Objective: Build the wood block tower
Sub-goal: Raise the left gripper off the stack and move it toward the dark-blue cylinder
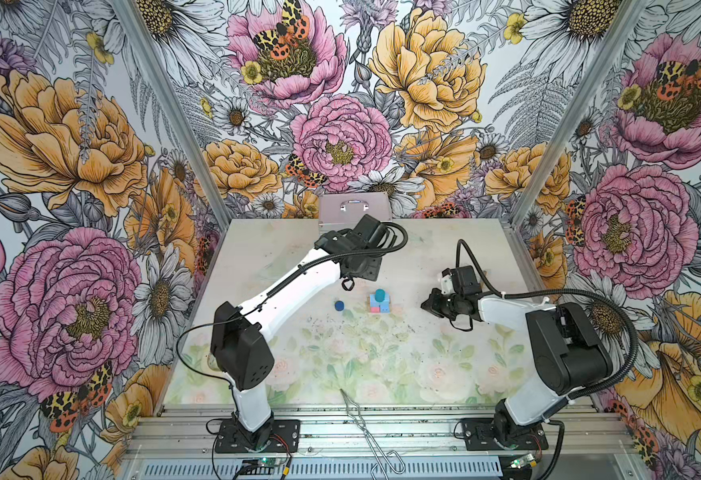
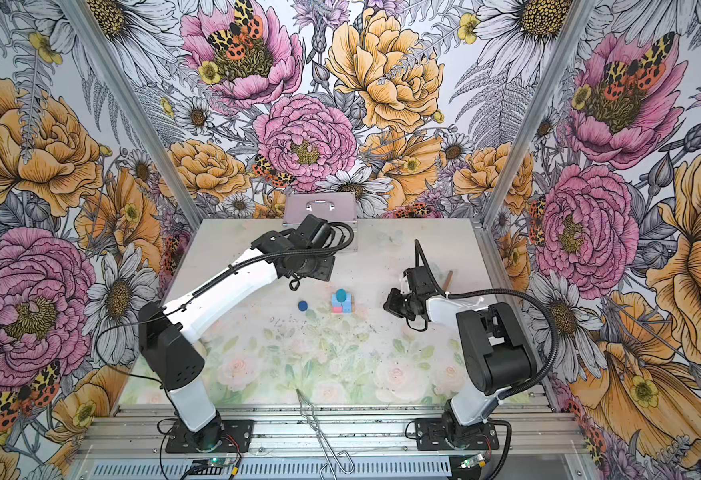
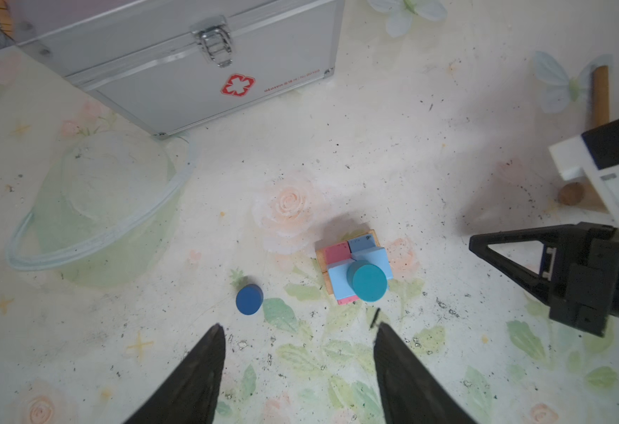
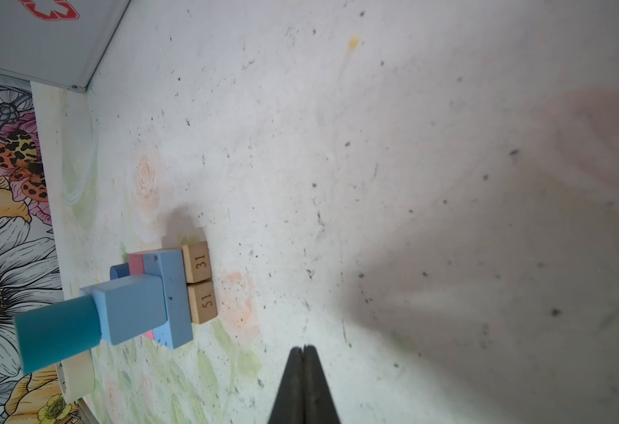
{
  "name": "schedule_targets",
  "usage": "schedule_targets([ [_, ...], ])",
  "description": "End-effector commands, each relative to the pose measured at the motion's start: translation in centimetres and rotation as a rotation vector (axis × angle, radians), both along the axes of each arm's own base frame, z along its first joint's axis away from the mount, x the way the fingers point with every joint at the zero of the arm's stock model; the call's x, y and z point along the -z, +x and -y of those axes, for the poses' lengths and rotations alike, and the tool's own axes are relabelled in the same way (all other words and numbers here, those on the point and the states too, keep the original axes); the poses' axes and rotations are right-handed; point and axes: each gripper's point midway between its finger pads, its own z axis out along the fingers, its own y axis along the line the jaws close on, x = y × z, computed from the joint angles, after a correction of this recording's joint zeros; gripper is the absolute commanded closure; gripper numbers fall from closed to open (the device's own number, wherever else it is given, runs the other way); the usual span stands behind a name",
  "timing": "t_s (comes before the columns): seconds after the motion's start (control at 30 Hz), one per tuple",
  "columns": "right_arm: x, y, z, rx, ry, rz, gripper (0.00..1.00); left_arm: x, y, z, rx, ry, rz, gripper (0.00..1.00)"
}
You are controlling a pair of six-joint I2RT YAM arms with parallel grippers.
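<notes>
Left claw (image 3: 299, 326) hung over the table (image 3: 410, 147) with its fingers spread wide and nothing between them. Right claw (image 4: 302, 348) was pinched fully closed, empty, parked off to the tower's right, well apart from it.

Case (image 3: 190, 88) sat at the back edge, latched, clear of the work.

Tower (image 1: 379, 302) stood near mid-table, between the two claws. Read from the right wrist view:
- two tan planks (image 4: 200, 282) side by side at the base
- pink and blue slabs (image 4: 170, 293) laid on them
- a light blue cube (image 4: 131, 308) on the slabs
- a teal cylinder (image 3: 369, 281) upright on top

I saw no lean in it.

Blue cylinder (image 3: 249, 299) was loose on the table, standing on its flat end, near the tower on its left in both top views, not touching it. It lay just beyond the left claw's fingertips in the left wrist view.

My read: stacking looked close to done, and the step in hand was the left claw's approach to that last loose piece. The next move called for shifting the open claw over the blue cylinder, dropping down around it and closing across its round side. The set-down would be the fussy part, I judged. The teal top was small, so the piece had to arrive level and centred, with a gentle release.
</notes>
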Motion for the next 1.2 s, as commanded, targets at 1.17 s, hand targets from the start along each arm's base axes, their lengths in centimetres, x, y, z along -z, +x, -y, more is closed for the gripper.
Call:
schedule_targets([
  [1.17,-1.1,-1.2,1.6,0.056,-0.059,0.006,0.74,14.6,2.0,-6.7,-0.214,-0.115,-0.157,0.37],
])
